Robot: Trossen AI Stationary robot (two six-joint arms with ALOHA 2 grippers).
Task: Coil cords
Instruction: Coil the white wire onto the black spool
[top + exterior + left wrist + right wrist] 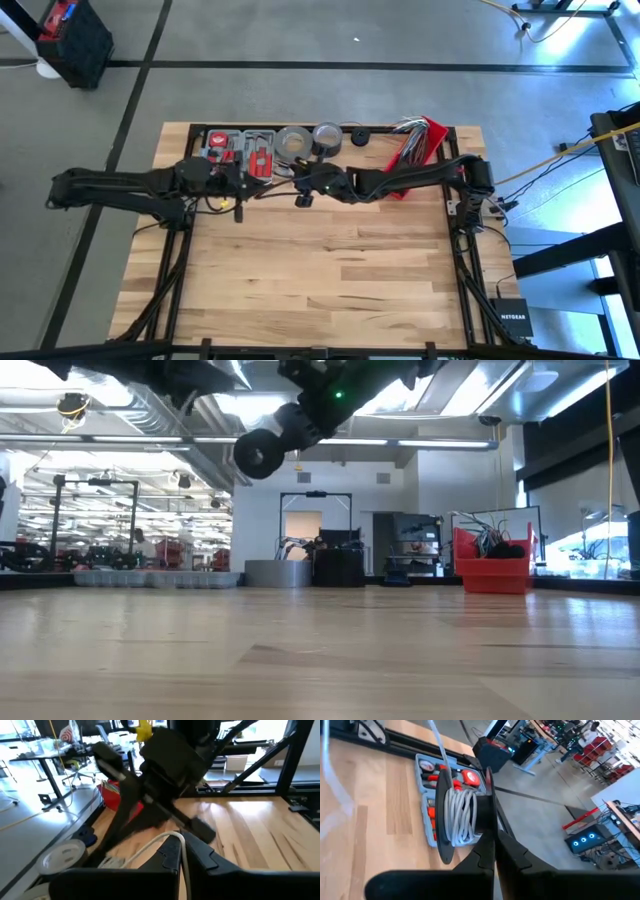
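Wood table (330, 270), upper centre: right hand (492, 851) clamped on spool of white cord (461, 815); left hand (186, 854) pinching cord's free end

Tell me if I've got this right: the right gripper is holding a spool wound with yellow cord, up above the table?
Nearly. The cord wound on the spool is white, not yellow, as the right wrist view shows. The rest holds: the right gripper is shut on the spool, held up above the table.
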